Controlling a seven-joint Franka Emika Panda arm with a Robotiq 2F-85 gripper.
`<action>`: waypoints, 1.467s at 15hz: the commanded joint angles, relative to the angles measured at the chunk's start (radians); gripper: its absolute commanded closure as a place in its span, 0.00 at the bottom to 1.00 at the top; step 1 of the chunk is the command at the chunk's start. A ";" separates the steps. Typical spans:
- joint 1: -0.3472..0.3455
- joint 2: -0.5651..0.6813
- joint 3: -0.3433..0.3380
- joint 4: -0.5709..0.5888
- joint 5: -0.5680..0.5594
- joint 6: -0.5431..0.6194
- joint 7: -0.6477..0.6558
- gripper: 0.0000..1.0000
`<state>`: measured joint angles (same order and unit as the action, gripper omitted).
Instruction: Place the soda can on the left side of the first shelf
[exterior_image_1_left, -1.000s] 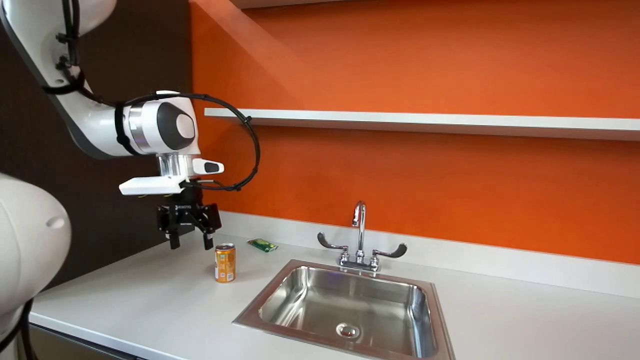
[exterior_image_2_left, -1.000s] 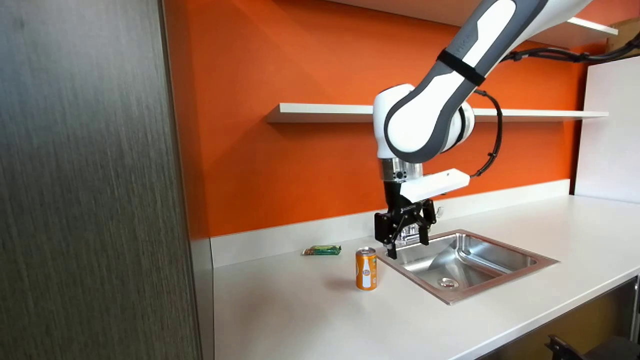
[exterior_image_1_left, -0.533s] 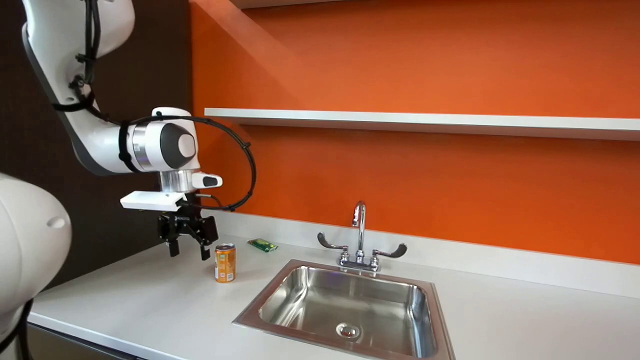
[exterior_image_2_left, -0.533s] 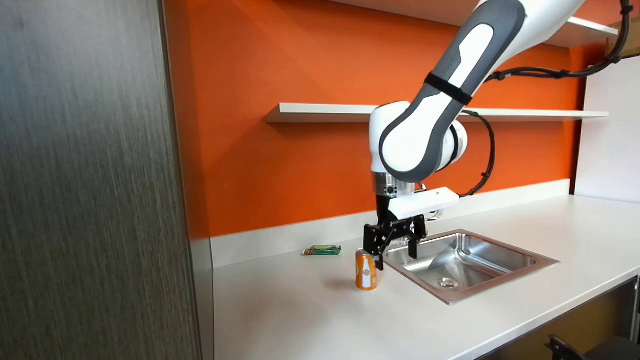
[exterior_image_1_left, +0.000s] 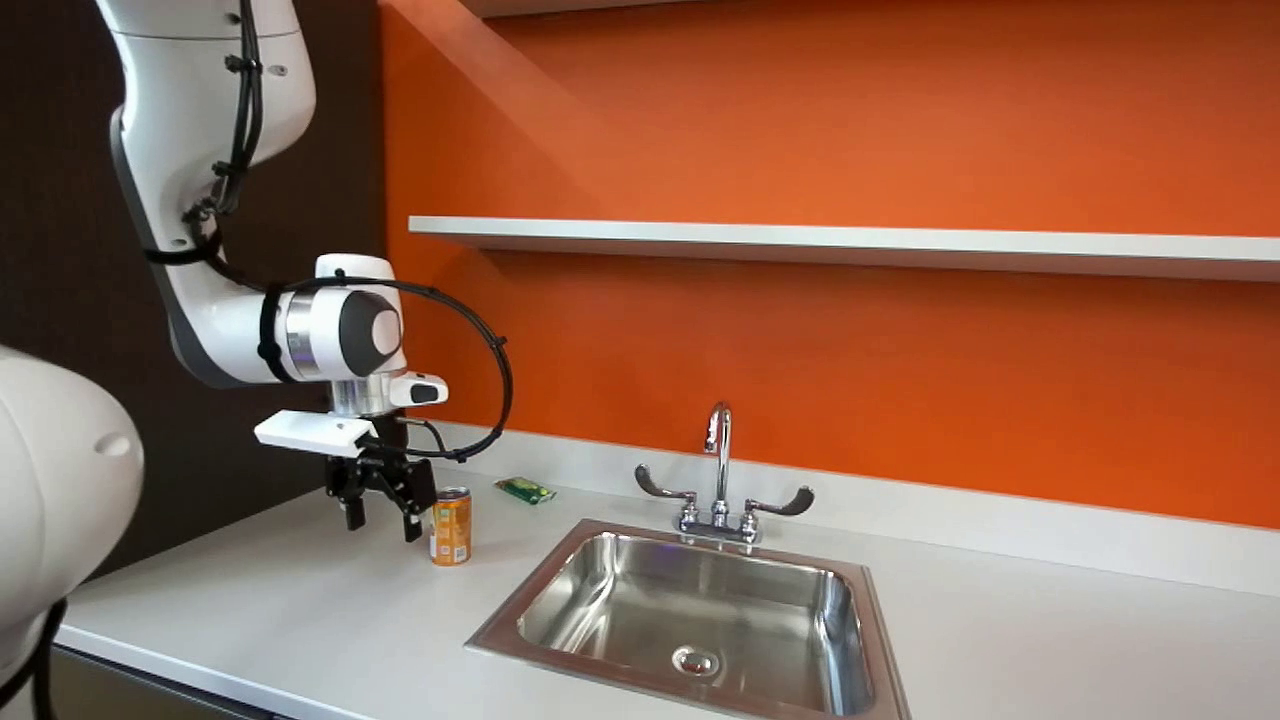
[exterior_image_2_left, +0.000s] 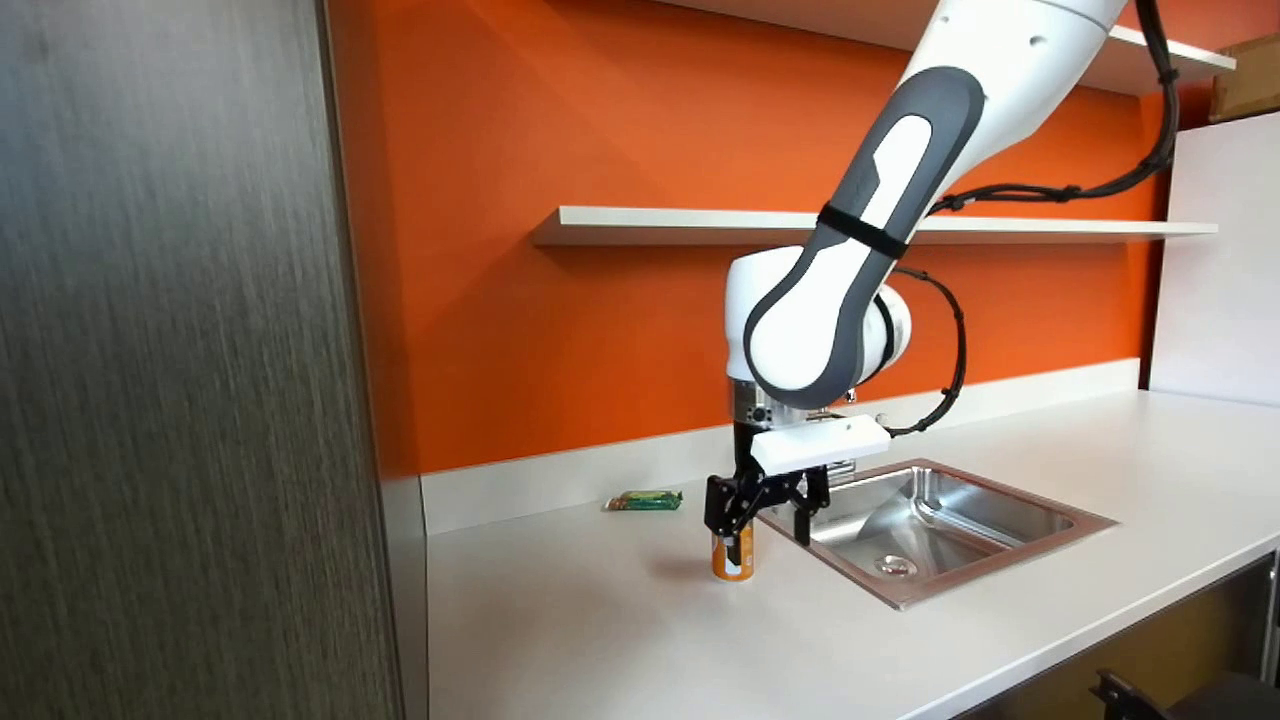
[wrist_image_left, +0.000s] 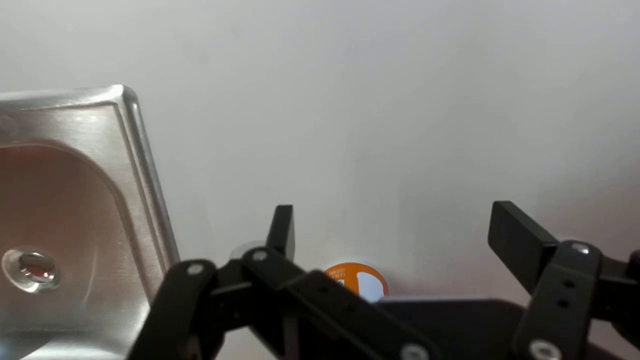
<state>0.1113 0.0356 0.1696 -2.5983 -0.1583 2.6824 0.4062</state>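
The small, cylindrical orange metal soda can (exterior_image_1_left: 453, 525) stands upright on the thick white countertop (exterior_image_1_left: 320, 610), low and left of centre in an exterior view; it is neither lifted nor placed. The black two-fingered gripper (exterior_image_1_left: 384, 522) hangs just beside it with its fingers (wrist_image_left: 522, 245) well apart, gripping nothing. In an exterior view one finger (exterior_image_2_left: 735, 550) covers part of the can; whether they touch cannot be told. In the wrist view the can shows at lower centre, partly hidden behind the gripper's black linkage (wrist_image_left: 320, 297).

The robot seems to be at the approach, so the task stands near its beginning. By all appearances everything else is left: bringing the fingers around the can, closing them on it, raising it above the long, thin white floating shelf (exterior_image_1_left: 800, 237) in the upper half of the frame, setting it upright towards the shelf's left end, and letting go.
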 joint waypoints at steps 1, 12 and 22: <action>0.020 0.067 -0.033 0.051 -0.060 0.040 0.080 0.00; 0.101 0.168 -0.165 0.119 -0.166 0.120 0.208 0.00; 0.170 0.193 -0.267 0.130 -0.273 0.233 0.351 0.00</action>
<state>0.2458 0.2163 -0.0538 -2.4845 -0.3658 2.8866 0.6727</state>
